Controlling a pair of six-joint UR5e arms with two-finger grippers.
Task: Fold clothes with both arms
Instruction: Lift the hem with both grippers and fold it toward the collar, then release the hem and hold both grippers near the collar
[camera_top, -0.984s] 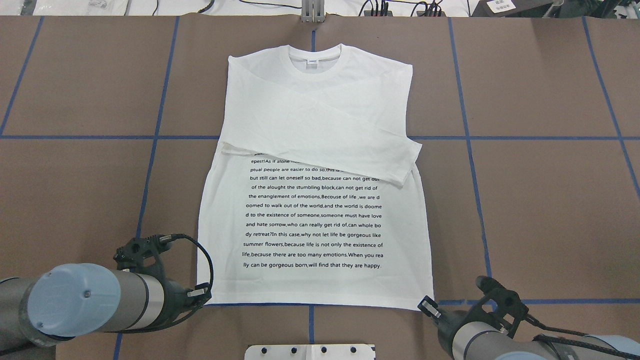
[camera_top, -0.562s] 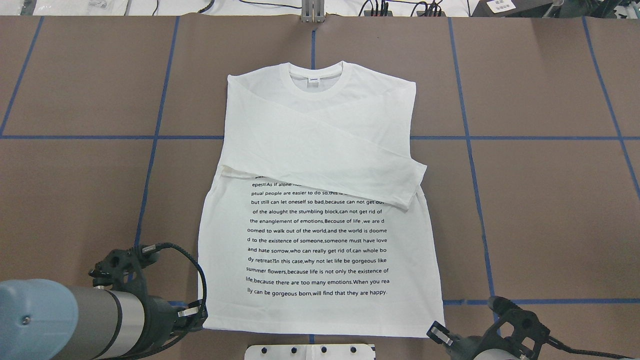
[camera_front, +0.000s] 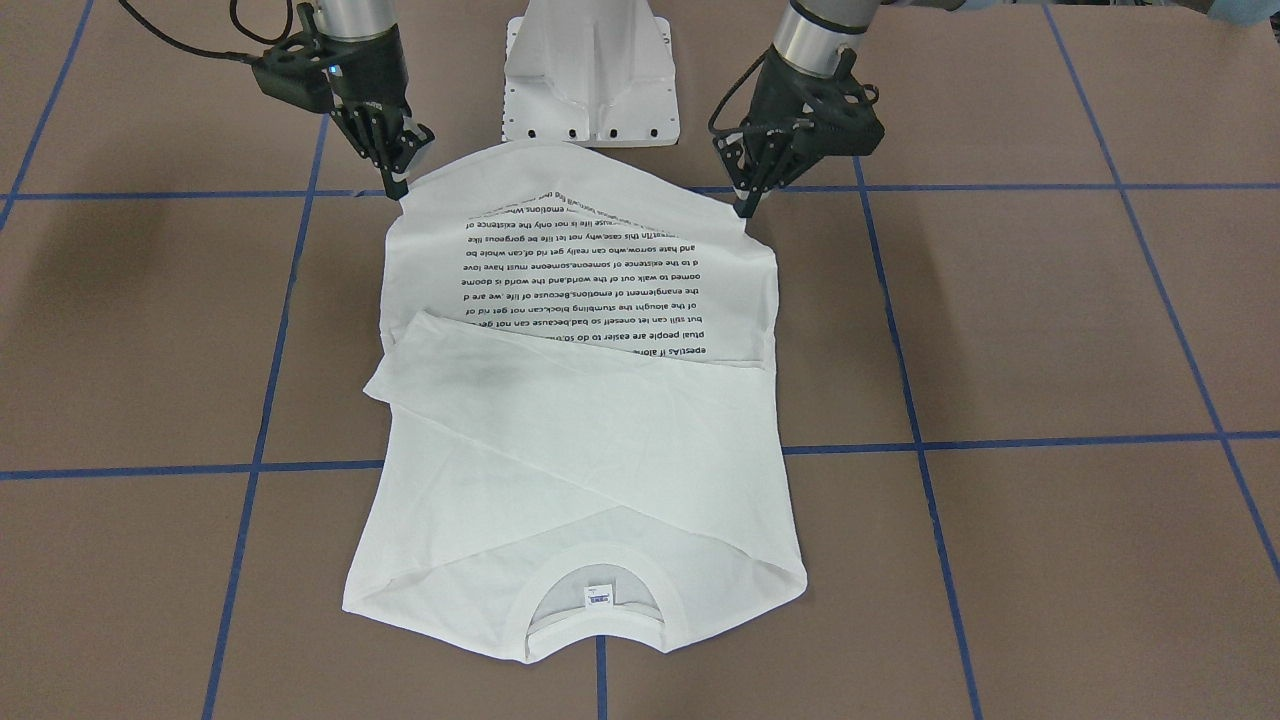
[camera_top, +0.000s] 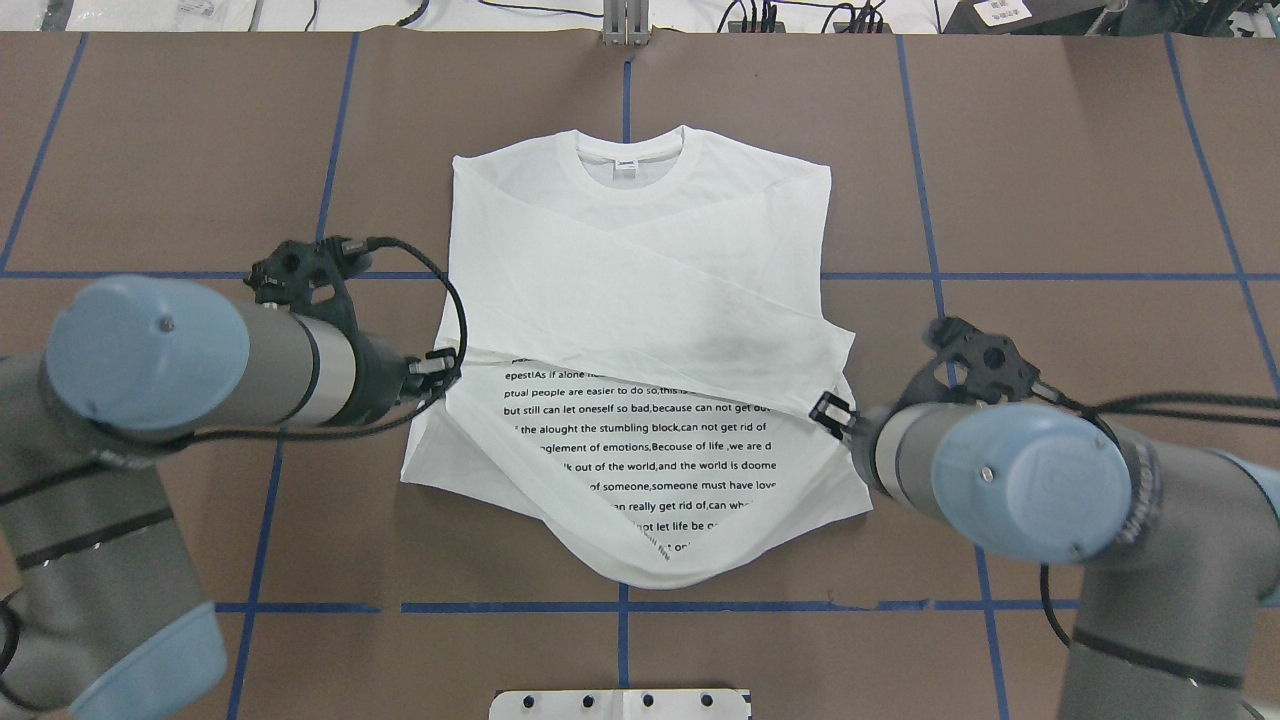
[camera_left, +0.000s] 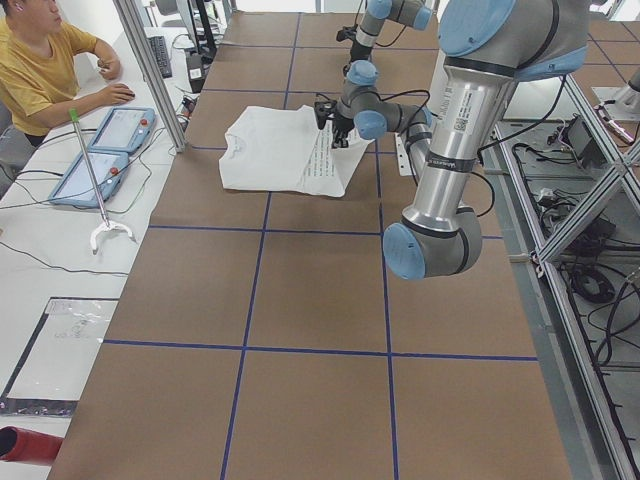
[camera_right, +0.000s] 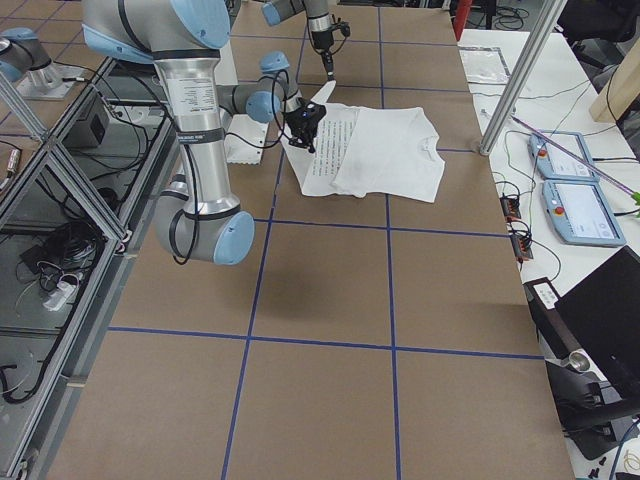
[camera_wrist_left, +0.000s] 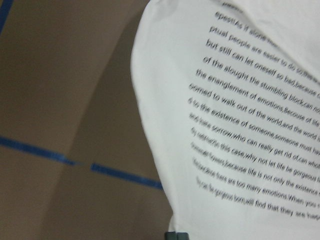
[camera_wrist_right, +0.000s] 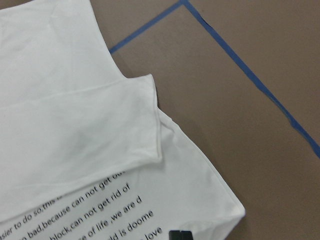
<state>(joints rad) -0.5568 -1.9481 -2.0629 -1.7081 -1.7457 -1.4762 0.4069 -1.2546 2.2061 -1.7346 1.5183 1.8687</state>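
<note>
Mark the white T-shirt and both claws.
white long-sleeved cotton T-shirt (camera_top: 640, 280): overhead view, on the folded sleeves.
black left claw (camera_front: 743, 205): front-facing view, between fingertips at a hem corner.
black right claw (camera_front: 400, 188): front-facing view, between fingertips at the other hem corner.

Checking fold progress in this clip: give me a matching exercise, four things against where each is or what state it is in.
Things:
1 left gripper
2 right gripper
3 collar
4 sleeves

States:
A flat at the far end of the shirt
B folded across the chest
C shut on the shirt, overhead view's left half
D shut on the shirt, overhead view's right half

Pairs: 1-C, 2-D, 3-A, 4-B
</note>
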